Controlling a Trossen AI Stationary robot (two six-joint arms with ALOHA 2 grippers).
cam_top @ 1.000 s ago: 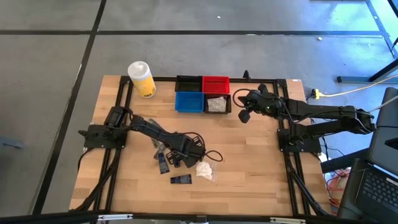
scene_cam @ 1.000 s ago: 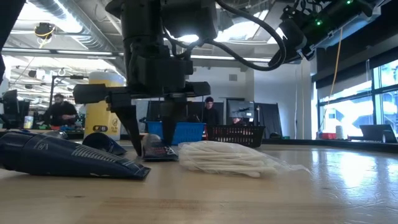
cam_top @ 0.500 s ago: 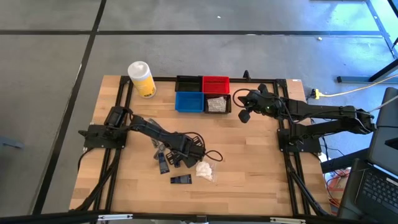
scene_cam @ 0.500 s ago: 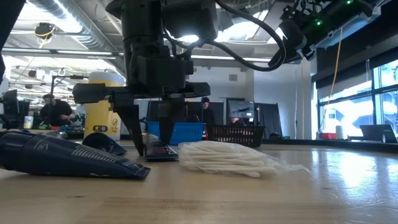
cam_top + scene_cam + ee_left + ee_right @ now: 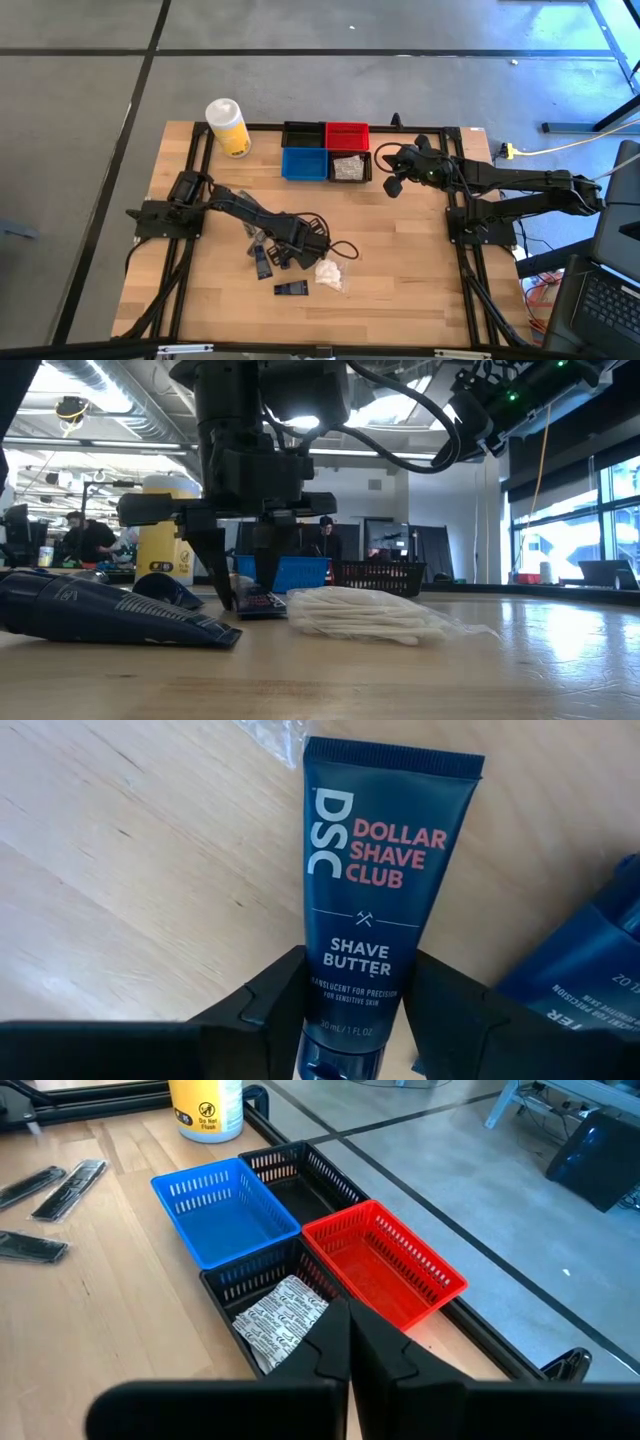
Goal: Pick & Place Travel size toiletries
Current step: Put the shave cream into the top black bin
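Note:
My left gripper (image 5: 289,254) stands over the cluster of toiletries at the table's middle and is shut on a navy "Shave Butter" tube (image 5: 375,870). More navy tubes lie flat nearby (image 5: 263,264) (image 5: 291,289); in the low view one lies close to the camera (image 5: 110,615). A white wad in clear wrap (image 5: 328,273) (image 5: 365,615) rests on the wood just right of the gripper. A clear packet (image 5: 258,236) lies at the cluster's far side. My right gripper (image 5: 392,185) hovers shut beside the bins, touching nothing. My left gripper pinches the navy tube near its cap end (image 5: 355,1005) between its two fingers (image 5: 275,1005). The fingers come from above, pointing down, and lie across the tube. The tube (image 5: 262,603) lies flat on the table.
Black (image 5: 303,134), red (image 5: 347,133) and blue (image 5: 303,163) bins sit at the far middle; a fourth black bin (image 5: 366,168) holds a white printed packet (image 5: 280,1315). A yellow container with a white top (image 5: 228,127) stands far left. Black cable loops (image 5: 340,248) by the left gripper.
In the low view my left gripper's fingers have drawn together around the navy tube on the table, the gap narrowing over the last second. The gripper has stayed low at the same spot. The tube lies where it was.

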